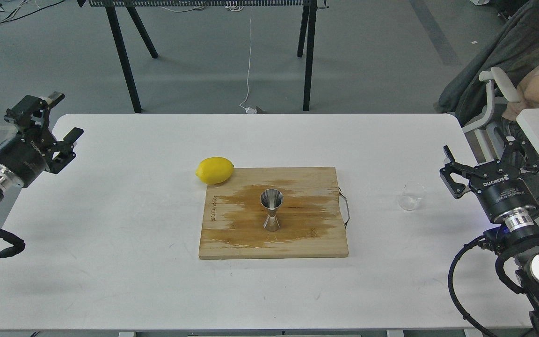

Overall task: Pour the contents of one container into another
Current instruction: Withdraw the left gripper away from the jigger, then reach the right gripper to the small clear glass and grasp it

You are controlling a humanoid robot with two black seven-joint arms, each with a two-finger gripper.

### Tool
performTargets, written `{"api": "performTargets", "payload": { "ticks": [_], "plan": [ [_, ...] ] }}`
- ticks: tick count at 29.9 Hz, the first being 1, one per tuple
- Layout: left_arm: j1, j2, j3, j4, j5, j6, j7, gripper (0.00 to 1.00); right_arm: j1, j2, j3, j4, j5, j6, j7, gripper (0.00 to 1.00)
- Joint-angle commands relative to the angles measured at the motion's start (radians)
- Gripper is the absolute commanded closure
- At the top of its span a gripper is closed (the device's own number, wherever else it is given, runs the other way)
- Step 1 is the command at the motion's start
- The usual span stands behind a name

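The small clear glass cup (411, 195) stands upright on the white table, to the right of the wooden cutting board (318, 236). The steel hourglass jigger (271, 211) stands upright at the middle of the board, on a wet stain. My right gripper (478, 150) is open and empty, just right of the cup and apart from it. At the table's far left edge my left gripper (65, 117) is open and empty, far from the board.
A yellow lemon (214, 170) lies on the board's back left corner. A metal handle (345, 208) sticks out of the board's right side. A chair (496, 93) stands beyond the table's right end.
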Motion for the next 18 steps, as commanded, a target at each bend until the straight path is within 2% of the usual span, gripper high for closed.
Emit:
{"api": "performTargets", "payload": {
  "ticks": [1, 4, 10, 14, 15, 18],
  "plan": [
    [0.002, -0.002, 0.003, 0.003, -0.032, 0.0, 0.0, 0.03, -0.05, -0.019, 0.01, 0.094, 0.108, 0.0, -0.001, 0.01],
    [0.005, -0.011, 0.009, 0.003, -0.032, 0.0, 0.0, 0.03, -0.122, -0.077, 0.011, 0.197, 0.175, 0.0, -0.003, 0.02],
    [0.008, -0.049, 0.011, 0.004, -0.028, 0.0, 0.0, 0.03, -0.188, -0.129, 0.036, 0.368, 0.272, -0.534, -0.004, 0.02],
    [0.008, -0.051, 0.012, 0.006, -0.027, 0.0, 0.0, 0.02, -0.151, -0.123, 0.056, 0.375, 0.315, -0.908, -0.041, 0.02],
    [0.008, -0.052, 0.012, 0.006, -0.027, 0.0, 0.0, 0.02, -0.119, -0.12, 0.054, 0.372, 0.314, -0.977, -0.052, 0.02],
    [0.008, -0.052, 0.012, 0.009, -0.025, 0.0, 0.0, 0.02, -0.059, -0.112, 0.034, 0.368, 0.307, -0.977, -0.076, 0.02]
  ]
}}
